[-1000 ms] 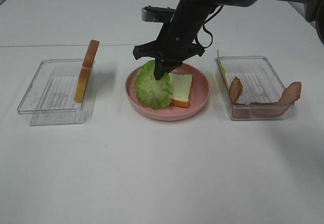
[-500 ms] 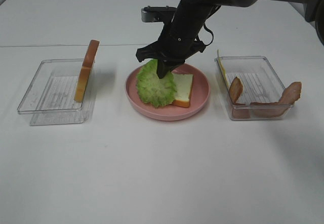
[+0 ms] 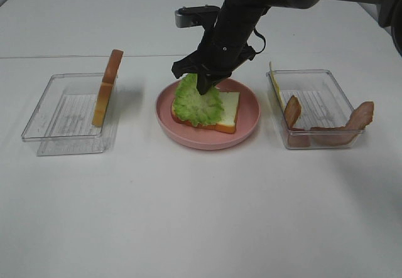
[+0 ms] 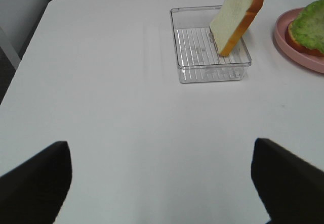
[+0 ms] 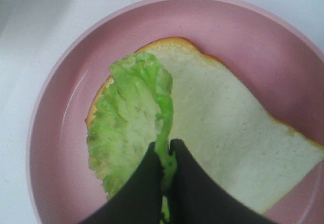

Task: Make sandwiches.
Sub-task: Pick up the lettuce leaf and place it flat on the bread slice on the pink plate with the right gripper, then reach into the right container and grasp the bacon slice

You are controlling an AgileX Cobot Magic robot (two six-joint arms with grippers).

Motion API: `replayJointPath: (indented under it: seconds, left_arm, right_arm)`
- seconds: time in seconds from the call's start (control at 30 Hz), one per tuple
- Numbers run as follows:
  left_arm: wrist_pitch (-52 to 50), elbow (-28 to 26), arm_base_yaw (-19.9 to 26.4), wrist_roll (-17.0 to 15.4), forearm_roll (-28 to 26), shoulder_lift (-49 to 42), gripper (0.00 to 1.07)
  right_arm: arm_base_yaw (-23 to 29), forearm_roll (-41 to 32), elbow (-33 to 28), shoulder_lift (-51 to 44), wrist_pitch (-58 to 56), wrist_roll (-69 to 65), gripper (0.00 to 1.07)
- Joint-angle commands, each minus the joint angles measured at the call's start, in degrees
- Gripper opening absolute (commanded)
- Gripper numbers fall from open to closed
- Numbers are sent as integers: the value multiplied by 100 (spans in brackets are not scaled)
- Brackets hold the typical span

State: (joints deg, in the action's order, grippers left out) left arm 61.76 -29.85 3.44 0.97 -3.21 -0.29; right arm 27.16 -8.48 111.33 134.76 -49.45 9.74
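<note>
On the pink plate (image 3: 249, 125) lies one white bread slice (image 3: 227, 106) with a tan-orange crust. Frilly green lettuce (image 3: 196, 106) drapes over the slice's left part, its upper edge still pinched by my right gripper (image 3: 205, 87), which is shut on it. The right wrist view shows the fingers (image 5: 190, 188) shut on the lettuce (image 5: 131, 128) above the bread (image 5: 223, 133) and plate (image 5: 61, 107). A second bread slice (image 3: 107, 93) leans upright in the left clear tray (image 3: 56, 112). My left gripper (image 4: 162, 183) is open and holds nothing, short of that tray (image 4: 202, 57) and slice (image 4: 235, 16).
The right clear tray (image 3: 326, 83) holds reddish-brown bacon strips (image 3: 361, 115), one draped over its right rim, and a yellow cheese square (image 3: 274, 80) standing against its left wall. The right arm reaches in from the upper right above the plate. White table lies in front.
My right gripper has carried the lettuce rightward and slightly up, from the plate's left side onto the bread slice. The left side has not changed.
</note>
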Motion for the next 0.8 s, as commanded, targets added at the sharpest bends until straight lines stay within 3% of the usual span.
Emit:
replayJointPath:
  seconds: [0.03,0.07,0.1,0.13,0.17,0.2,0.23,0.3,0.43,0.8]
  left_arm:
    - [-11,11,29,6,-11,-115,88]
    - [-11,11,29,6,-11,-115,88]
    - [-11,11,29,6,-11,-115,88]
    - [-11,11,29,6,-11,-115,88]
    - [-11,11,29,6,-11,-115,88]
    - [-11,11,29,6,-11,-115,88]
    - [-11,11,29,6,-11,-115,88]
    - [-11,11,29,6,-11,-115,88]
    - [-11,11,29,6,-11,-115,88]
    - [-11,11,29,6,-11,-115,88]
  right_arm:
    - [0,0,17,11,69,80,25]
    - [0,0,17,11,69,80,25]
    - [0,6,17,17,74,80,41]
    - [0,6,17,17,74,80,41]
    - [0,29,17,17,115,80,59]
    - [0,34,17,17,138,80,67]
    - [0,34,17,17,138,80,67]
    - [0,172,17,17,160,74,81]
    - [0,498,17,-52,74,-115,87]
    - [0,1026,17,-974,-796,-487,87]
